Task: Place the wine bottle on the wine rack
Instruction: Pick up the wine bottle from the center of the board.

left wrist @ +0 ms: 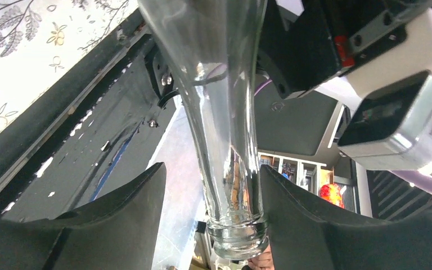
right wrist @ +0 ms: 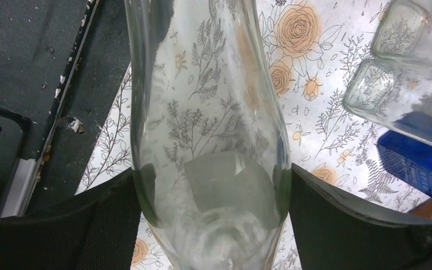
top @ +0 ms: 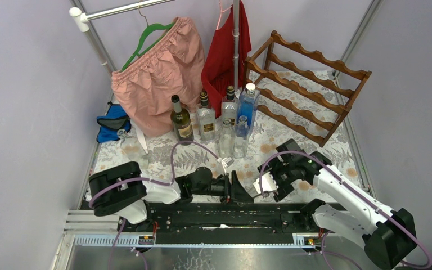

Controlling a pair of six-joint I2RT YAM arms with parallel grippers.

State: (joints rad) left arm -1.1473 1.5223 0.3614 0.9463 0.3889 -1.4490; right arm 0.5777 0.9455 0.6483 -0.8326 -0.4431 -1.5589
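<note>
Two arms reach in from the near edge of the flower-printed worktop point(top: 163, 153), and between them they carry one wine bottle point(right wrist: 208, 140). It is of clear, colourless glass, uncapped and apparently empty, so the leaf pattern of the cloth shows through its wide, rounded body, and its long, slim neck ends in a thick lip. It lies roughly level just above the near edge of the worktop, in front of the arm bases. The right gripper point(right wrist: 211, 174) is clamped on the body, with both dark fingers pressed against the glass. The left gripper point(left wrist: 211, 174) stands parted around the neck: one finger touches the glass, while a clear gap shows on the other side. Six more bottles stand upright in a cluster in the middle of the worktop. They are one dark green bottle point(top: 181, 119) with a pale label, one blue bottle point(top: 248, 107) and four clear bottles point(top: 206, 118), the two smallest of them at the front. The one wine rack point(top: 315, 55) stands in the far right corner, well apart from the held bottle. It is a reddish-brown open wooden frame with wavy rails in stepped tiers, and all of them are bare. Two garments hang from a metal clothes rail point(top: 118, 8) at the back, a pink garment point(top: 157, 79) on a green hanger and a red garment point(top: 228, 48). One blue pouch point(top: 112, 125) lies at the far left.
</note>
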